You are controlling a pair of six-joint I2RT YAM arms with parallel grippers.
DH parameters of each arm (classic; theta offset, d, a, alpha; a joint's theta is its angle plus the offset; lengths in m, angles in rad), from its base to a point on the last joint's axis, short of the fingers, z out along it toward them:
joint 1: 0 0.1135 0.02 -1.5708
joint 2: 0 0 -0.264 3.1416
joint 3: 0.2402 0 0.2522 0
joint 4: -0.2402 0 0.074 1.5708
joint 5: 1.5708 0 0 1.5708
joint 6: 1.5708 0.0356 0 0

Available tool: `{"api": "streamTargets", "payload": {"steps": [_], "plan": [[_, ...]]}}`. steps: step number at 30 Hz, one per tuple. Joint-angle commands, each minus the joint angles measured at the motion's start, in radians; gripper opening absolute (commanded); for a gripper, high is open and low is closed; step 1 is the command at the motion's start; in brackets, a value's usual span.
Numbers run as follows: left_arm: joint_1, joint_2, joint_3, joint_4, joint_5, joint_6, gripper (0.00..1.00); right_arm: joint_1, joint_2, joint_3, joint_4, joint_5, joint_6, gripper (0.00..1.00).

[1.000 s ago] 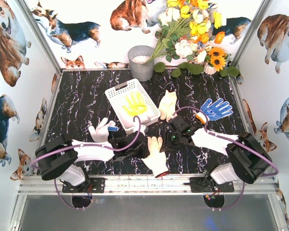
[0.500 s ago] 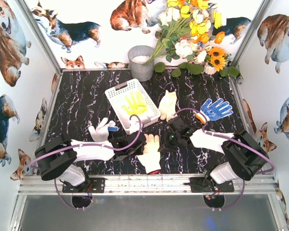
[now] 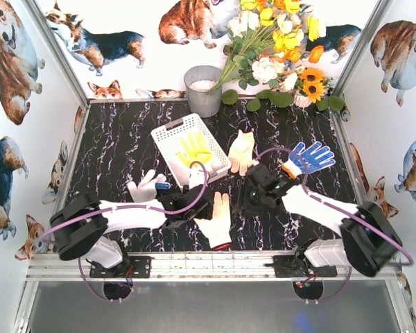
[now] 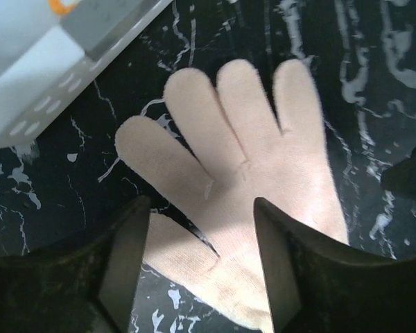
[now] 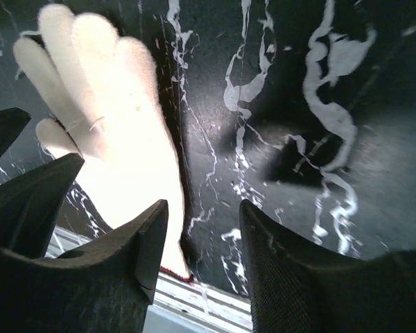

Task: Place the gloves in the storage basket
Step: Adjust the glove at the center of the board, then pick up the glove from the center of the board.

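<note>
A cream glove (image 3: 218, 220) with a red cuff lies flat on the black marble table near the front edge, fingers pointing away. My left gripper (image 3: 202, 208) is open just over its thumb side; in the left wrist view the open gripper (image 4: 200, 222) straddles the glove (image 4: 263, 139) at the palm. My right gripper (image 3: 247, 198) is open just right of the glove, and in the right wrist view this gripper (image 5: 202, 215) has only bare table between its fingers, the glove (image 5: 111, 125) to its left. The white storage basket (image 3: 168, 133) holds a yellow glove (image 3: 194, 149).
A white glove (image 3: 241, 151) lies right of the basket, a blue glove (image 3: 308, 157) further right, and a white glove with a blue mark (image 3: 147, 187) at the left. A grey bucket (image 3: 203, 90) and flowers (image 3: 277, 55) stand at the back. The table's front rail (image 3: 208, 267) is close.
Both grippers have opened. The cream glove shifted slightly left and now lies flat. The right gripper has drawn back up and right, away from the glove.
</note>
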Motion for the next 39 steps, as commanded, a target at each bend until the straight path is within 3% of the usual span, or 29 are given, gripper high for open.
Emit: {"api": "streamTargets", "payload": {"steps": [1, 7, 11, 17, 26, 31, 39], "plan": [[0.003, -0.101, 0.041, -0.011, 0.048, 0.081, 0.60, -0.032, -0.120, 0.158, -0.283, 0.145, -0.172, 0.49], [0.001, -0.173, 0.125, -0.004, 0.312, 0.211, 0.72, -0.157, -0.189, 0.254, -0.339, 0.136, -0.256, 0.54], [0.031, -0.226, 0.229, -0.120, 0.266, 0.283, 0.87, -0.252, -0.155, 0.282, -0.228, 0.042, -0.246, 0.55], [0.354, -0.251, 0.294, -0.280, 0.332, 0.263, 0.90, -0.386, 0.087, 0.368, -0.033, -0.077, -0.238, 0.54], [0.813, -0.326, 0.285, -0.345, 0.425, 0.431, 0.94, -0.508, 0.445, 0.613, 0.055, -0.113, -0.283, 0.53], [0.914, -0.337, 0.232, -0.303, 0.413, 0.477, 0.95, -0.523, 0.627, 0.759, 0.055, -0.113, -0.296, 0.50], [0.928, -0.313, 0.226, -0.296, 0.407, 0.492, 0.96, -0.521, 0.770, 0.844, 0.072, -0.169, -0.240, 0.43]]}}
